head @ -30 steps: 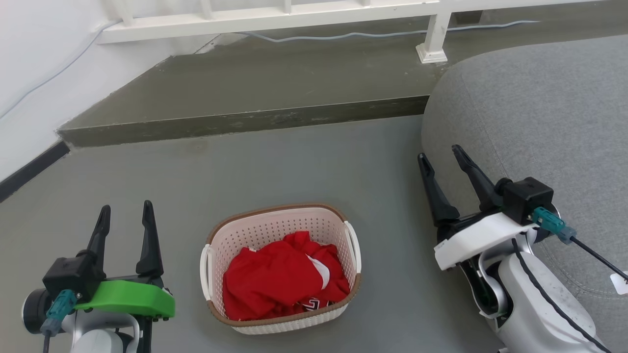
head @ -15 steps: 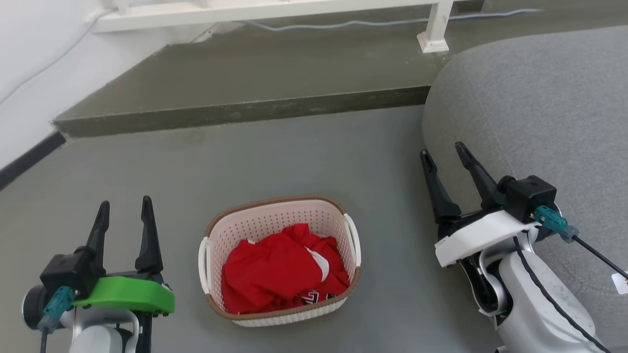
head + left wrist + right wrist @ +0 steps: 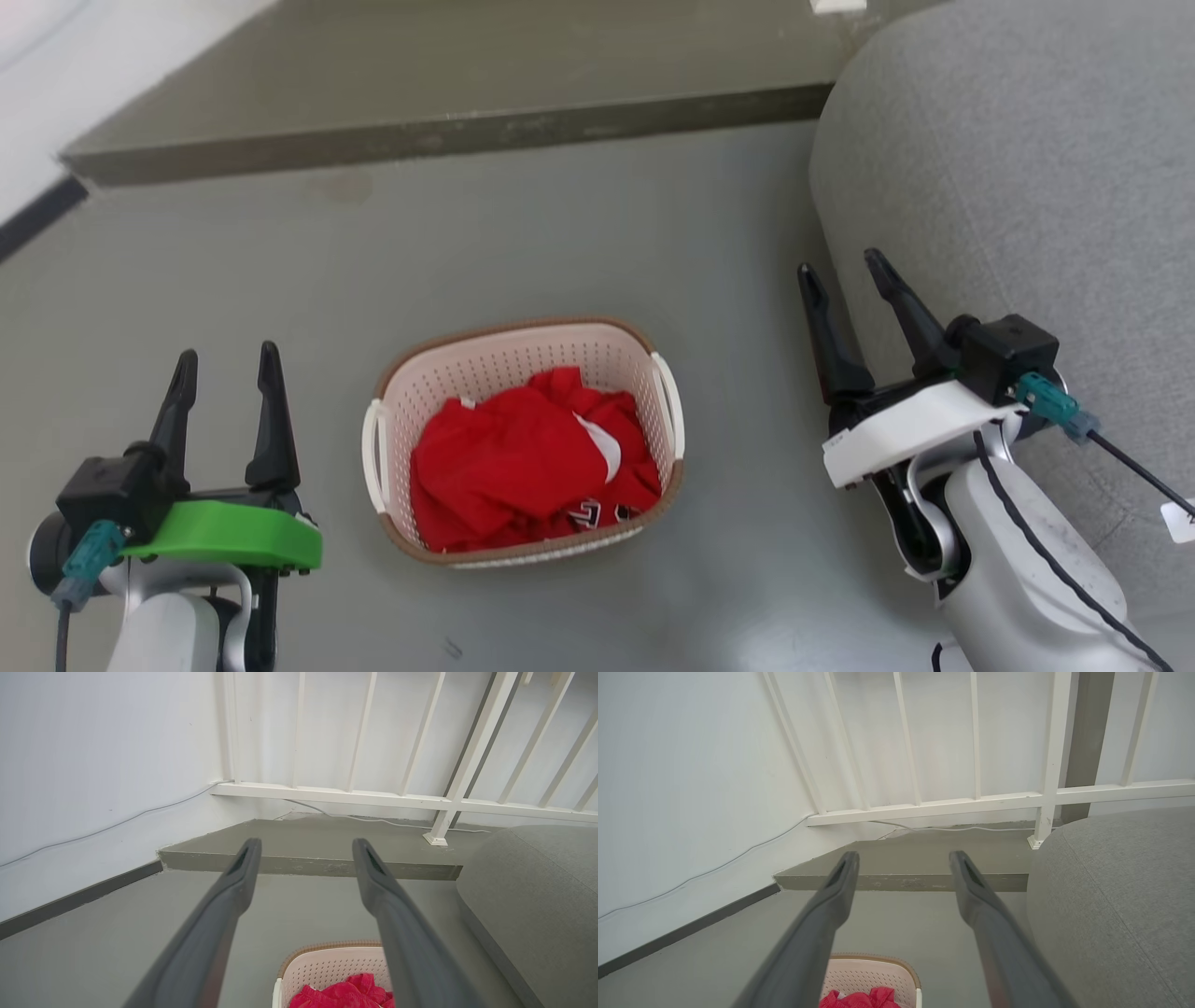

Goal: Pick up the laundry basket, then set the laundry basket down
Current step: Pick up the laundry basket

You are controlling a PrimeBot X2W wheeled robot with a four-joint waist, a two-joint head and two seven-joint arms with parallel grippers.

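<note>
The whole head view has slid: the step (image 3: 448, 135) now sits close to 12 o'clock and the white rail has gone off the top. I think this is the robot's head tipping down, not the things moving. The laundry basket (image 3: 495, 366) is still on the grey floor (image 3: 579, 233), near the middle of the view, with red clothes (image 3: 523, 467) inside. The left gripper (image 3: 228, 357) is at 9 o'clock from the basket and the right gripper (image 3: 838, 263) is at 3 o'clock, next to the grey couch (image 3: 1027, 168). Both are spread wide and hold nothing, just like before. Neither one touches the basket. It looks like the robot is bending down to get ready. The pick-up has not started, and the white loop handles are still free on each side.
</note>
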